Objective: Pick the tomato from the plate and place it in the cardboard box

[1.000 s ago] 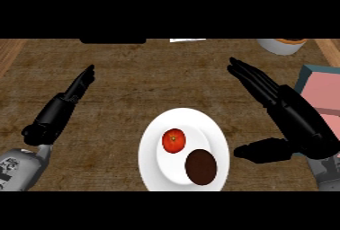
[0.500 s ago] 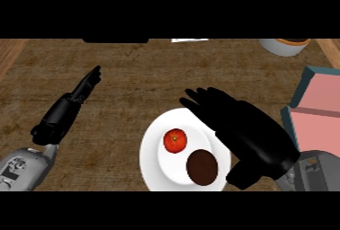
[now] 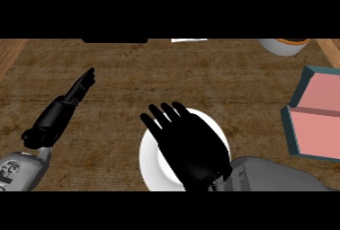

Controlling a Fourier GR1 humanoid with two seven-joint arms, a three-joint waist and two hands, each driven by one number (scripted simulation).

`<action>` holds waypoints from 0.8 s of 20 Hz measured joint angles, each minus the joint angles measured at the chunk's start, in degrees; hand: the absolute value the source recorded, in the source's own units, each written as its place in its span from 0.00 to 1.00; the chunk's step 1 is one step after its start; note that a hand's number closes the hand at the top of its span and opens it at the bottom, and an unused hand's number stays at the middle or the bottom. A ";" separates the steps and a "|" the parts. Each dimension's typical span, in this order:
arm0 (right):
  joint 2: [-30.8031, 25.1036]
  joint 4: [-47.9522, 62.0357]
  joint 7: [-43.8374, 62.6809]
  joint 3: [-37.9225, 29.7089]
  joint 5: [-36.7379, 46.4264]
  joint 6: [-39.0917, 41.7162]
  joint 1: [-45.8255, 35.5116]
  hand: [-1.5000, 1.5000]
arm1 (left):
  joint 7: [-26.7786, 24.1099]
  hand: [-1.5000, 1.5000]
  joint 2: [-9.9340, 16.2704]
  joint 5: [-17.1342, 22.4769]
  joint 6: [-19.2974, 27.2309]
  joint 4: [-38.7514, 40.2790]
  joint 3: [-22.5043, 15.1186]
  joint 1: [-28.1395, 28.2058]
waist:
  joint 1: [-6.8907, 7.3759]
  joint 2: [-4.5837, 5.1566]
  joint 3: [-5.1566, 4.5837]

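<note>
While the left hand (image 3: 78, 92) rests with fingers straight on the wooden worktop (image 3: 199, 76), the right hand (image 3: 189, 143) spreads, released and grasping nothing, over the white plate (image 3: 151, 166), hiding the tomato presumably beneath. Closing squarely around the fruit matters before carrying it right to the cardboard box (image 3: 317, 121).

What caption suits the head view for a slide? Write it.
Right hand spread over the white plate, hiding the tomato; left hand rests at left; cardboard box at right.
</note>
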 measured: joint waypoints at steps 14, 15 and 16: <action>9.80 9.73 1.47 3.50 10.14 1.60 3.18 0.00 | 1.58 0.50 -2.76 -3.13 -1.31 -0.75 2.32 -0.05 | -0.41 0.10 0.09; 10.06 10.38 1.05 3.44 11.49 1.58 3.76 0.00 | 1.77 0.50 -2.89 -3.33 -1.39 -1.45 2.53 0.56 | -0.37 0.09 0.09; 10.57 11.55 0.44 2.81 12.36 1.85 3.69 0.00 | 1.73 0.50 -3.40 -3.78 -1.60 -1.04 2.50 0.35 | -0.38 0.12 0.09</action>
